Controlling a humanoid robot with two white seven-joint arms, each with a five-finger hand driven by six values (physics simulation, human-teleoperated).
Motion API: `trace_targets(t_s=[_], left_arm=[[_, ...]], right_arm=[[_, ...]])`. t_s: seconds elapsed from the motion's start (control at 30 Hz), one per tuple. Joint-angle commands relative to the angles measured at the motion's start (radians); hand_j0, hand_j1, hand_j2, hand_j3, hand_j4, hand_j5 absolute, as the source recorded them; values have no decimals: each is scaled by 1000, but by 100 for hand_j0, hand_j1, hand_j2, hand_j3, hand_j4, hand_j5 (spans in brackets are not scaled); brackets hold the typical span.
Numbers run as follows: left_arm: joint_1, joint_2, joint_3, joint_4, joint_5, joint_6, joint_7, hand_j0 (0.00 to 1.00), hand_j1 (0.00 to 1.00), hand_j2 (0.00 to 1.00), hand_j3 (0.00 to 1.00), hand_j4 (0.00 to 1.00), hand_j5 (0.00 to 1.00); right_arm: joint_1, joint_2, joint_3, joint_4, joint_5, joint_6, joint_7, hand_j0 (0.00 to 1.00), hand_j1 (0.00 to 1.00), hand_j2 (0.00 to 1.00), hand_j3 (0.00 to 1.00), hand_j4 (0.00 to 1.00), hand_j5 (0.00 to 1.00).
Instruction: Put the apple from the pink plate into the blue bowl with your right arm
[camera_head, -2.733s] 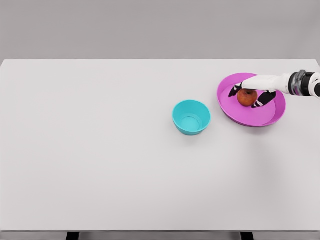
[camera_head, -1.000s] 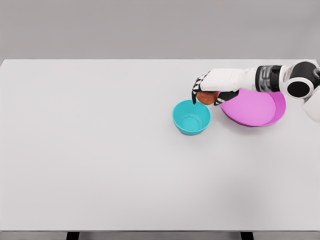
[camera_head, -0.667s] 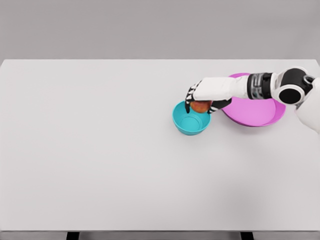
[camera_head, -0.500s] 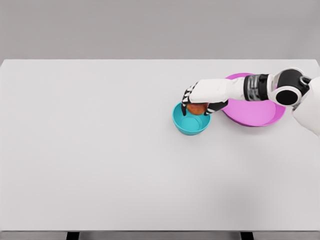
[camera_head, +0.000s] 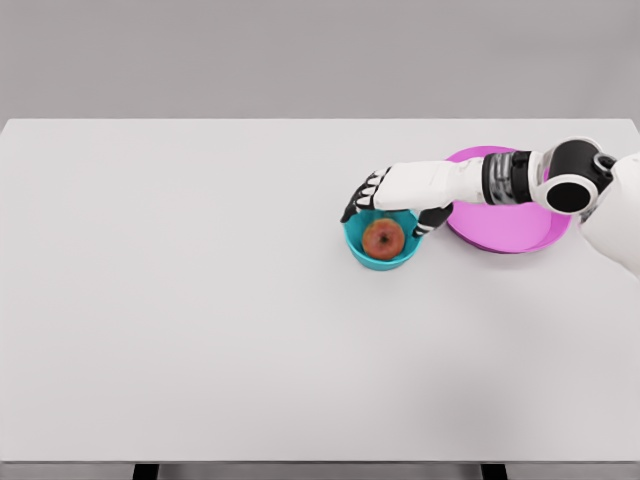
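The red apple (camera_head: 383, 239) lies inside the blue bowl (camera_head: 356, 246) near the table's middle right. My right hand (camera_head: 392, 204) hovers just above the bowl's far rim with its fingers spread, and it holds nothing. Its white arm reaches in from the right edge across the pink plate (camera_head: 510, 227), which has nothing on it. The left arm is out of view.
The white table (camera_head: 200, 300) spreads wide to the left and front of the bowl. The pink plate sits close to the table's right edge, a short gap from the bowl.
My right hand carried the apple from the pink plate leftward over the bowl, then opened. The apple dropped into the bowl and the fingers spread above it.
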Motion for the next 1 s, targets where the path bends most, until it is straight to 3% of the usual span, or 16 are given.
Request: trace_targets(t_s=[0.0,0.17,0.2,0.27,0.3,0.33,0.5,0.63,0.73,0.8,0.97], left_arm=[[0,0,0,0,0,0,0,100,100,100,100,100,100],[0,0,0,0,0,0,0,100,100,100,100,100,100],[0,0,0,0,0,0,0,100,100,100,100,100,100],[0,0,0,0,0,0,0,100,100,100,100,100,100],[0,0,0,0,0,0,0,100,100,100,100,100,100],[0,0,0,0,0,0,0,100,100,100,100,100,100],[0,0,0,0,0,0,0,100,100,100,100,100,100],[0,0,0,0,0,0,0,100,100,100,100,100,100],[0,0,0,0,0,0,0,100,100,100,100,100,100],[0,0,0,0,0,0,0,100,100,100,100,100,100],[0,0,0,0,0,0,0,100,100,100,100,100,100]], right_arm=[[0,-2,-14,-2,-7,3,0,100,100,100,100,100,100],[8,-28,-223,-24,-17,3,0,100,100,100,100,100,100],[12,-68,-291,-19,-21,3,0,100,100,100,100,100,100],[44,-117,-398,14,-22,3,0,100,100,100,100,100,100],[96,-143,-509,62,-30,3,0,100,100,100,100,100,100],[129,-164,-561,90,-30,3,0,100,100,100,100,100,100],[241,-192,-644,128,-28,3,0,100,100,100,100,100,100],[360,-177,-655,77,-27,3,0,100,100,100,100,100,100],[494,-168,-813,59,-27,3,0,100,100,100,100,100,100],[515,-137,-862,60,-27,3,0,100,100,100,100,100,100],[532,-134,-865,63,-25,3,0,100,100,100,100,100,100]])
